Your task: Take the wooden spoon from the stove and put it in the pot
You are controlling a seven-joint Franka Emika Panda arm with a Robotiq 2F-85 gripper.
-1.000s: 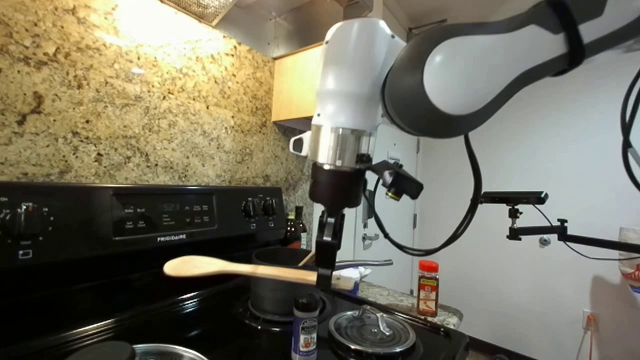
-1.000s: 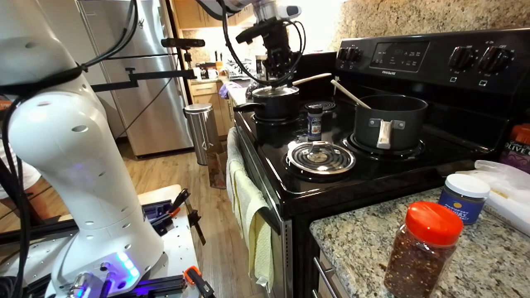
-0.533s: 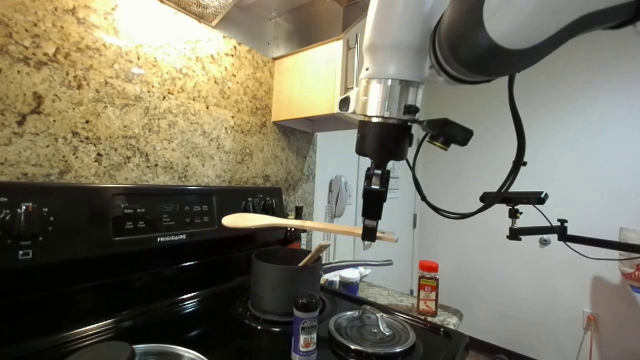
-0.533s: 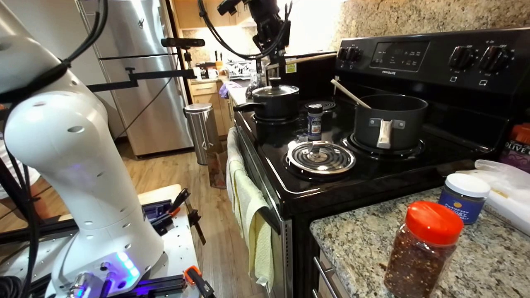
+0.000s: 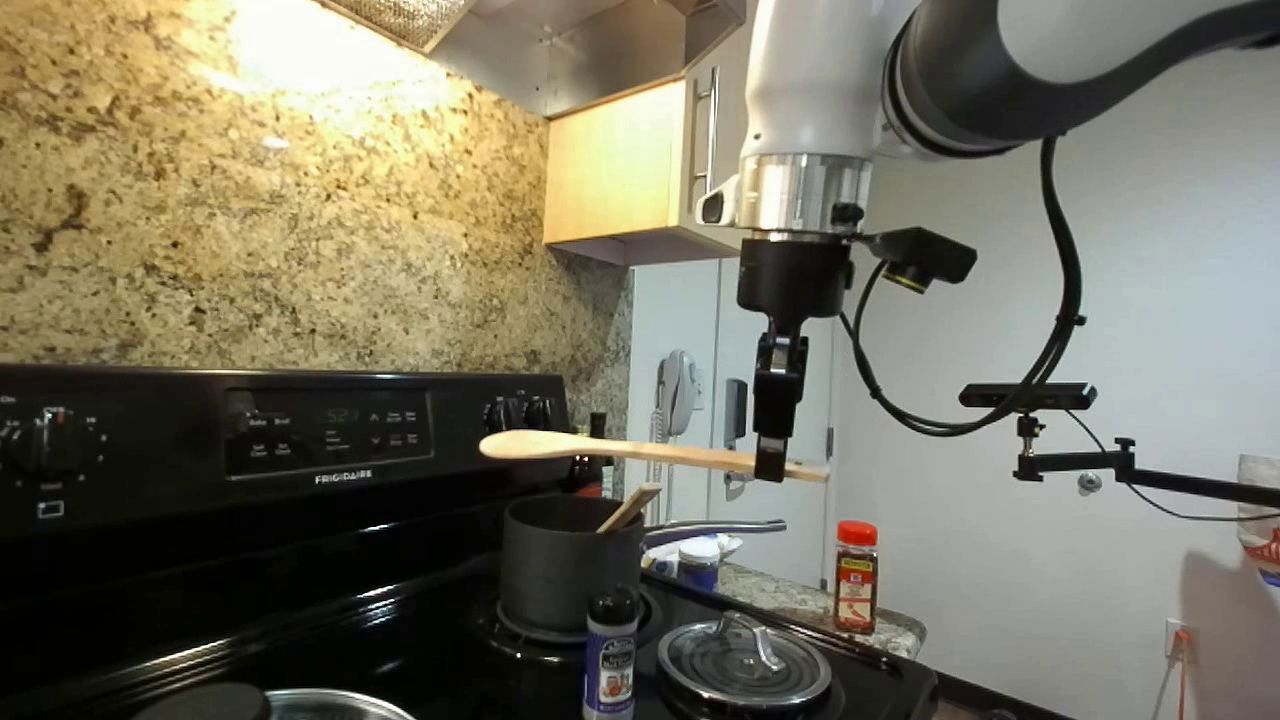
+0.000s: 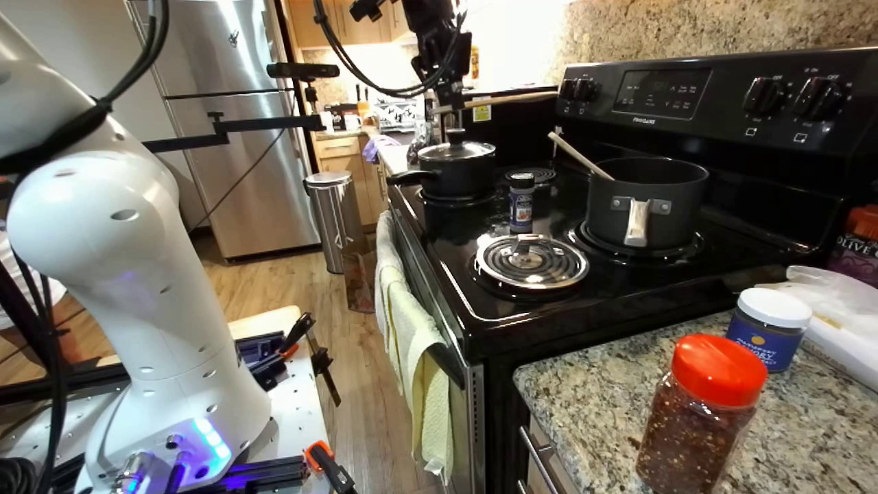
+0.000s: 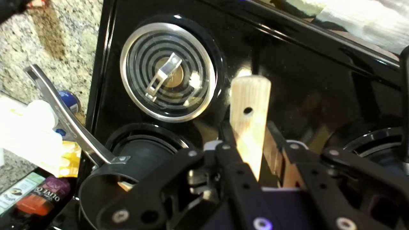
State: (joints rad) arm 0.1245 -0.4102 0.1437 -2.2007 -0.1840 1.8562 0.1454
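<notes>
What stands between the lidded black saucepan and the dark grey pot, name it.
A small dark-capped bottle stands on the stove between the lidded saucepan and the grey pot. It shows in an exterior view, a coil burner behind it.

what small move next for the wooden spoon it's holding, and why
I'd probably ease the hand sideways toward the pot before lowering: it grips the wooden spoon near the handle's end, roughly level above the stove, and the wrist view shows the pot off to one side of the hand.
</notes>
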